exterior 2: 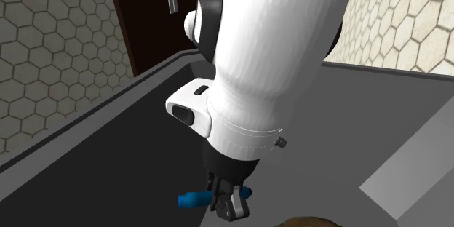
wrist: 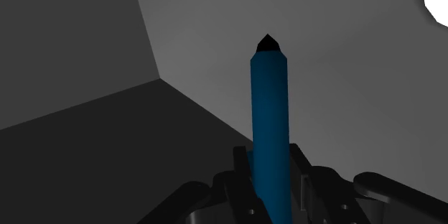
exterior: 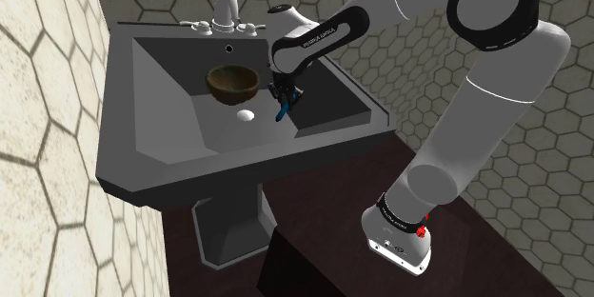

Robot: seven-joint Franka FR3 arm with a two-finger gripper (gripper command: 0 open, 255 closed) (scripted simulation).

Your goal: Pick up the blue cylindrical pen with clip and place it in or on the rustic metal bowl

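Gripper holding blue pen, fingers almost shut, pressing on pen's two sides. Long part of pen poking out past fingers, over sink floor. Brown bowl sitting in sink near gripper, off to its side, toward tap. Risk: grip looking off-middle, so pen maybe tipping or slipping while moving. Poking end maybe bumping bowl rim, knocking pen loose, pen dropping beside bowl near white drain.

- White arm built of rounded, tubular links, with a black ring-shaped joint.
- Small dark lettering along the forearm link.
- Red marks beside a dark band near the base.
- All-black gripper.
- Small grey bolt on the white wrist flange.
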